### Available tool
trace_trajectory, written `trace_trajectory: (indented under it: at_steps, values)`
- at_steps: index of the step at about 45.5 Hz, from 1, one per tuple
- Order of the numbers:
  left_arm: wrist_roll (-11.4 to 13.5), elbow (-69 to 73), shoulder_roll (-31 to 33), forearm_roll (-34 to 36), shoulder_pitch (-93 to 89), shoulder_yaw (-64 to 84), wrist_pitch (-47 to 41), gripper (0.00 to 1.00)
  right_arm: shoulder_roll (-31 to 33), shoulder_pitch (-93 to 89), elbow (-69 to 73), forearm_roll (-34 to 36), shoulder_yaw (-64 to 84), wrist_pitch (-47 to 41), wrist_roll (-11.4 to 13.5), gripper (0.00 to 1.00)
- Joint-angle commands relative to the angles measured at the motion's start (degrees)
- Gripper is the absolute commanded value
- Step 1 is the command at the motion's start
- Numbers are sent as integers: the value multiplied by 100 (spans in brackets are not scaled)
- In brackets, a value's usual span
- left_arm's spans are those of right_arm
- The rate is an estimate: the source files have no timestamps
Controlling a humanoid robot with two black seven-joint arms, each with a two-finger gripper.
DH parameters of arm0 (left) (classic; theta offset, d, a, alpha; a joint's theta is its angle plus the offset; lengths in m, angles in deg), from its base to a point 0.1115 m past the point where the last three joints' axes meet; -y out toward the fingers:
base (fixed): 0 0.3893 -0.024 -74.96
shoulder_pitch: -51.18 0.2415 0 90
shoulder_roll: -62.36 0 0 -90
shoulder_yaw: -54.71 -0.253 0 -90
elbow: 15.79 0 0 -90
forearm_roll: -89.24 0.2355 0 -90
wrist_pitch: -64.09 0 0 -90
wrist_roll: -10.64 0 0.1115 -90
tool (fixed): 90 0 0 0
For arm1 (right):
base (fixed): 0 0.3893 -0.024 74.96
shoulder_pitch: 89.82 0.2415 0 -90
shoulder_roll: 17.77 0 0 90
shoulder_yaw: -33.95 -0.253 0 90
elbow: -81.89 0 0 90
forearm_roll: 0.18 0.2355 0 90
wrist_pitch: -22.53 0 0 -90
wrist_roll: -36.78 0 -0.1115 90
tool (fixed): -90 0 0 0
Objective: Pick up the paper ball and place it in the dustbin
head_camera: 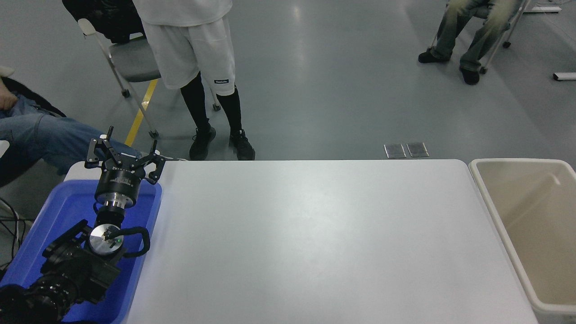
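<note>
While the left gripper [122,158] sits parked over the blue tray [67,211], fingers spread and holding nothing, the white table [315,234] lies bare. Dustbin [495,198] at the table's right end, what shows of it empty. Right gripper and paper ball out of view; grip state cannot be told. Judgement: release only once squarely over the bin's opening. A person [198,54] stands beyond the far edge.

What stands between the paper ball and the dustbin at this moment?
That cannot be judged: neither the paper ball nor the right gripper is in view. The dustbin at the table's right end is open on top, and nothing visible covers it.
</note>
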Motion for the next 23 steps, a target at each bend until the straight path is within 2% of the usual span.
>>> trace_trajectory:
  at_steps: [1, 13, 23]
  values:
    - [-1, -1, 0, -2, 0, 0, 1, 99, -79, -1354, -561, 163, -648, 955, -15, 0]
    - [-1, -1, 0, -2, 0, 0, 1, 99, -729, -2594, -1352, 357, -1343, 2335, -6, 0]
    - [-1, -1, 0, -2, 0, 0, 1, 99, -1274, -3393, -2107, 928, -1414, 3206, -15, 0]
